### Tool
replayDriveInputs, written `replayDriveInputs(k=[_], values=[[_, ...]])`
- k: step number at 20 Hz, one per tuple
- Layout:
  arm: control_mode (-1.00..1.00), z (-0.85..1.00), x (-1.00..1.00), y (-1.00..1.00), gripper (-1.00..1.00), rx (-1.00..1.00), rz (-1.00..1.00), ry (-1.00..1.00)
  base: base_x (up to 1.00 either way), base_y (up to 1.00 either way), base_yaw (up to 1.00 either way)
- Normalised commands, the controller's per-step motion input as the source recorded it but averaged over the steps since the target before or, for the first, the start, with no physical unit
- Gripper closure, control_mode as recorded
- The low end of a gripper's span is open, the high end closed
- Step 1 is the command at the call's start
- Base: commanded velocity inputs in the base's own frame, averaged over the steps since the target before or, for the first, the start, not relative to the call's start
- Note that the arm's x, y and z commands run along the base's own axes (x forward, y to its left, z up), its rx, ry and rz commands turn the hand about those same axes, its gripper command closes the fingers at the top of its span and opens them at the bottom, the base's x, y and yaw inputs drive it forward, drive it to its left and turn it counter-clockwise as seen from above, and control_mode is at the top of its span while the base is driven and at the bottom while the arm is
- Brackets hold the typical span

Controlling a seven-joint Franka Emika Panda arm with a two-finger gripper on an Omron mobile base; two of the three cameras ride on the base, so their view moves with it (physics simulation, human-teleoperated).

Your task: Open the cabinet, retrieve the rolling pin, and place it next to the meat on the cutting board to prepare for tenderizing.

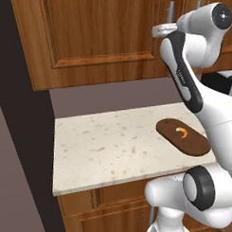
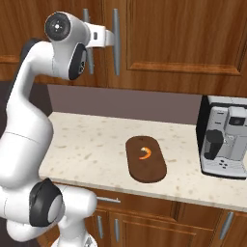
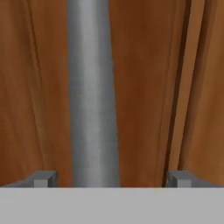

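Above the speckled worktop (image 2: 96, 140) the reddish cabinet (image 3: 144, 87) was shut, its rigid, slick silver bar handle (image 3: 92, 96) standing between my tool's (image 3: 111, 178) wide-open, empty fingers (mid-bar seemed the surest hold, I judged).

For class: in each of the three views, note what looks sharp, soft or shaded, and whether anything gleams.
Left base view: even light, the cabinet casting shade on the wall beneath; the board crisp. Right base view: a soft sheen on the handle, no harsh glare. Hand view: close and blurry, the handle a smooth grey gradient between the open gripper fingertips.
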Motion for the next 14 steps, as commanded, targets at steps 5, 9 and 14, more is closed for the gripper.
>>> replayDriveInputs(k=[5,9,14], values=[[-1.00,0.28,0.07,0.04,-1.00,-0.17,-0.01,0.03,0.00,0.00,0.00],[-1.00,0.04,0.28,0.04,1.00,-0.15,-0.01,0.07,0.00,0.00,0.00],[-1.00,0.00,0.49,0.03,1.00,-0.06,0.00,0.04,0.00,0.00,0.00]])
